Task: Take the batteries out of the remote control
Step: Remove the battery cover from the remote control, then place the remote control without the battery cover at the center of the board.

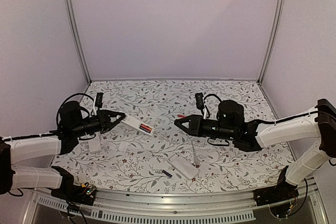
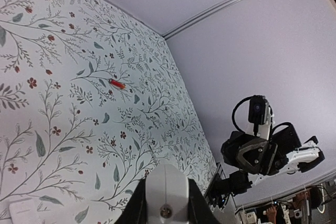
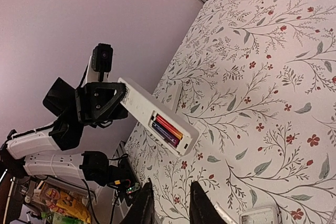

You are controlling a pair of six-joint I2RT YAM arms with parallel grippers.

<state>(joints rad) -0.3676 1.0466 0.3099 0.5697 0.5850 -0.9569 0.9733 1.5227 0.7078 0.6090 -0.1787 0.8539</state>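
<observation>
My left gripper is shut on one end of a white remote and holds it above the table, tilted, with the battery bay open. Two batteries, one red and one dark, lie in the bay; they show clearly in the right wrist view. In the left wrist view the remote fills the space between my fingers. My right gripper is open and empty, facing the remote's free end a short gap away. A loose red battery lies on the table behind it. A black battery lies near the front.
A shallow white box lies at the front centre, with a long thin stick tool beside it. White flat pieces lie under the left arm. The table has a floral cover and white walls on three sides.
</observation>
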